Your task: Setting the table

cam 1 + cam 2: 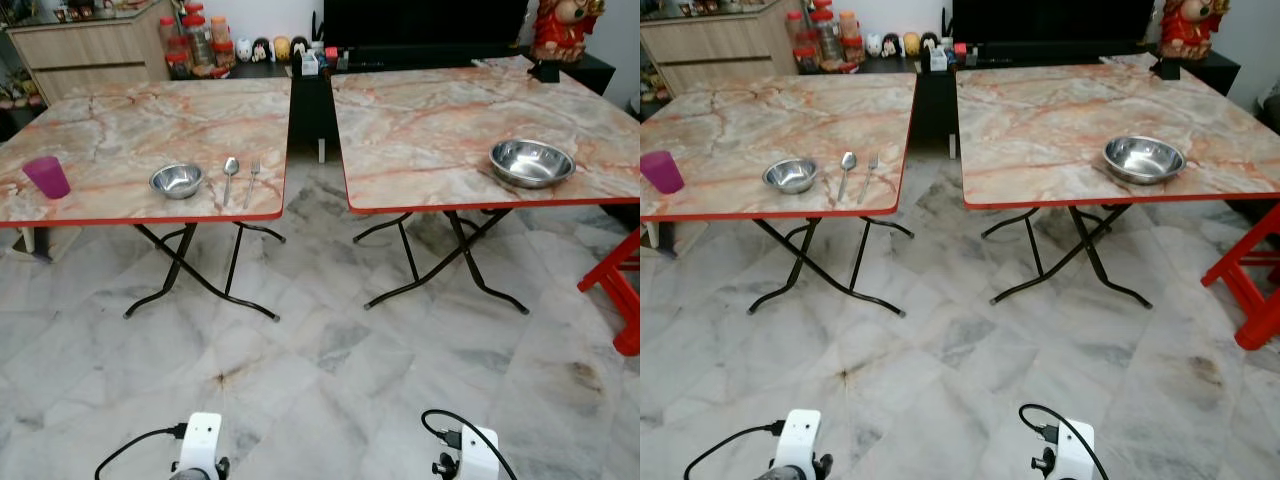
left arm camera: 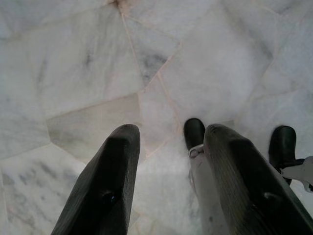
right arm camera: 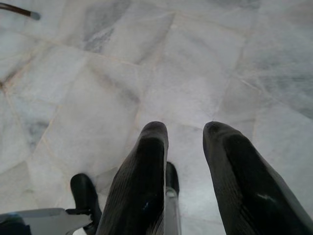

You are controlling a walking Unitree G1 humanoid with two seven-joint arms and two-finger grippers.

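Two marble-topped folding tables stand ahead. On the left table sit a purple cup, a small steel bowl, a spoon and a fork side by side near its front edge. The right table holds a larger steel bowl near its front right. Both arms hang low over the floor, far from the tables. My left gripper is open with nothing between its fingers, and my right gripper is open and empty too.
A gap runs between the two tables, with crossed black legs beneath each. A red stool stands at the right. Jars and figurines line a dark low cabinet behind. Marble floor lies open before me.
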